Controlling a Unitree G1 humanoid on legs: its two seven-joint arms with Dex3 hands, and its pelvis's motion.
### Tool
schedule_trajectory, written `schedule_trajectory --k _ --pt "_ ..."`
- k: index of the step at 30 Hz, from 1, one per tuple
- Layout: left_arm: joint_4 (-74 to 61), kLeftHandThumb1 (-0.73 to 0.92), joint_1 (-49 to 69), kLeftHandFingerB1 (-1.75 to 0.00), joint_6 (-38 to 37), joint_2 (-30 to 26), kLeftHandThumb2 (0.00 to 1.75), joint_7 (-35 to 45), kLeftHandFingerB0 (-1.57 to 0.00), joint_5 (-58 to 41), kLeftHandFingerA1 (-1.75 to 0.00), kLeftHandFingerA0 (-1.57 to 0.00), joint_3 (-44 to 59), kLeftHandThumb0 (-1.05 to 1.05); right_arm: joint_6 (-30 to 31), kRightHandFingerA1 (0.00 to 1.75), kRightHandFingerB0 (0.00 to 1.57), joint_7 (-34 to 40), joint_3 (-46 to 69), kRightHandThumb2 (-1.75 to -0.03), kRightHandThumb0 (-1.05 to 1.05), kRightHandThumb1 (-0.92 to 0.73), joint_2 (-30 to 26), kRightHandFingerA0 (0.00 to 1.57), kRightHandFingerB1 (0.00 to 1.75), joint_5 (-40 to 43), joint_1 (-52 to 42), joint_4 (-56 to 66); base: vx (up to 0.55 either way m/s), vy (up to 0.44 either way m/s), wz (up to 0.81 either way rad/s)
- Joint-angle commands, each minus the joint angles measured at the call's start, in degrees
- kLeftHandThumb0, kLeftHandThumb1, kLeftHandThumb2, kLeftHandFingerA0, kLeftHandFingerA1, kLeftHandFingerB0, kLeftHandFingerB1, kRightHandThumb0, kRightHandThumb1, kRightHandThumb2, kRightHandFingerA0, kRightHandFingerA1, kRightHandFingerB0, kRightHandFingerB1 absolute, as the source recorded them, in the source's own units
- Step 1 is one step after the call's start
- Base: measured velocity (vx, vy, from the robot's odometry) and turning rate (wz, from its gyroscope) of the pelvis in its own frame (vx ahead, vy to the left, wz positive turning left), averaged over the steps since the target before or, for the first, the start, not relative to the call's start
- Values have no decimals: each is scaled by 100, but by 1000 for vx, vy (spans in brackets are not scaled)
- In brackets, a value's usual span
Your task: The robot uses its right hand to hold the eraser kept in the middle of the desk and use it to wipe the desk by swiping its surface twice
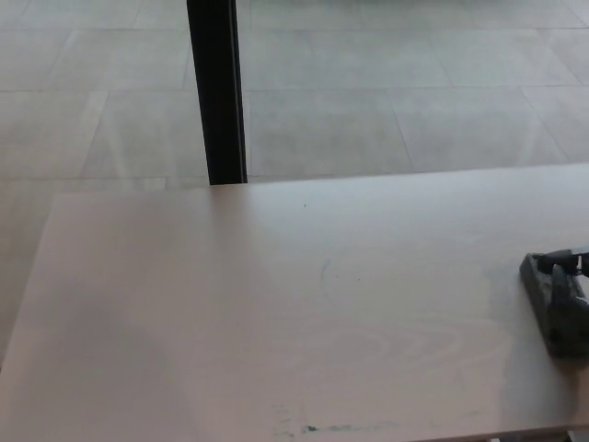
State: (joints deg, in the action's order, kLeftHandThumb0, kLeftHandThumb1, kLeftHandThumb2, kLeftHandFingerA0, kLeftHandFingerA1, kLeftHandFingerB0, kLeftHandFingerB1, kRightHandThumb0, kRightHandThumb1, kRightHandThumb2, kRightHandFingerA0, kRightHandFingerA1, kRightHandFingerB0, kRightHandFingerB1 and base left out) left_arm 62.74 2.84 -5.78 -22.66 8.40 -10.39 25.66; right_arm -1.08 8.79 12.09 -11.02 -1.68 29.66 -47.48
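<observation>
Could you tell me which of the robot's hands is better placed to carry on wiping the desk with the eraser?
The right. Its right hand sits on the eraser at the desk's right edge, mostly cut off by the frame. The left hand is not in view at all.

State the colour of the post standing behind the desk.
Black; the post shows clearly in the head view, behind the desk.
</observation>
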Motion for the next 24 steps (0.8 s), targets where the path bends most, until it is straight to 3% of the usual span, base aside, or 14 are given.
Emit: schedule_trajectory --k 1,2,3,4,8,9,10,12,13,15,16,17,23,24 --pt "-75 65 -8 -59 -117 -36 107 -82 -37 -76 -72 -61 24 -48 451 175 69 55 208 -84 -36 -67 140 100 165 277 -565 -328 0 0 0" --pt "-62 84 -26 -52 -86 -33 64 -44 -47 -121 -63 -62 57 -52 470 175 78 58 287 -83 -37 -66 194 98 158 366 -548 -351 0 0 0" --pt "-65 84 -15 -52 -75 -36 64 -24 -47 -144 -63 -62 79 -52 473 175 78 56 320 -83 -37 -66 225 98 158 399 -542 -369 0 0 0" --pt "-54 65 3 -59 -134 -37 107 -37 -36 -111 -72 -61 62 -49 423 175 70 19 346 -85 -36 -64 269 99 158 435 -563 -357 0 0 0" --pt "-27 66 -23 -60 -156 -26 107 -129 -39 -80 -74 -66 48 -52 467 175 82 -26 475 -85 -38 -65 609 102 144 673 -627 -144 0 0 0" --pt "-60 66 -28 -61 -116 -15 107 -105 -40 -114 -74 -64 67 -52 568 172 80 22 493 -93 -32 -60 683 124 135 705 -610 -102 0 0 0" --pt "37 67 -71 -61 -211 -21 108 -64 -39 -87 -74 -65 43 -53 744 175 75 65 581 -90 -33 -63 900 99 141 897 -582 39 0 0 0" --pt "52 67 -113 -61 -185 -22 108 -85 -39 -99 -75 -67 54 -54 859 170 79 69 628 -97 -30 -58 1071 122 133 1014 -565 159 0 0 0" --pt "14 84 -117 -54 -185 -16 65 -121 -50 -78 -65 -69 36 -59 889 175 80 9 590 -91 -34 -63 1155 101 140 1032 -569 233 0 0 0" --pt "14 85 -126 -54 -196 -31 65 -78 -49 -61 -65 -68 14 -58 936 175 82 -72 503 -87 -34 -65 1275 100 140 1035 -613 377 0 0 0" --pt "-44 85 -118 -54 -180 -10 65 -105 -49 -60 -67 -68 10 -59 1001 172 79 -108 340 -93 -28 -62 1356 123 136 937 -645 484 0 0 0" --pt "-24 84 -161 -54 -166 1 65 -123 -49 -63 -67 -68 11 -58 1027 175 76 -138 174 -88 -33 -68 1451 98 142 839 -735 636 0 0 0" --pt "97 85 -251 -53 -122 -12 65 -164 -49 -26 -65 -69 -15 -59 1266 175 66 -242 -666 -90 -34 -65 1781 98 154 460 -977 1115 0 0 0" --pt "142 85 -273 -53 -111 -28 65 -119 -49 -65 -66 -68 20 -59 1007 175 63 -363 -990 -84 -36 -68 1858 101 172 278 -1105 1167 0 0 0"
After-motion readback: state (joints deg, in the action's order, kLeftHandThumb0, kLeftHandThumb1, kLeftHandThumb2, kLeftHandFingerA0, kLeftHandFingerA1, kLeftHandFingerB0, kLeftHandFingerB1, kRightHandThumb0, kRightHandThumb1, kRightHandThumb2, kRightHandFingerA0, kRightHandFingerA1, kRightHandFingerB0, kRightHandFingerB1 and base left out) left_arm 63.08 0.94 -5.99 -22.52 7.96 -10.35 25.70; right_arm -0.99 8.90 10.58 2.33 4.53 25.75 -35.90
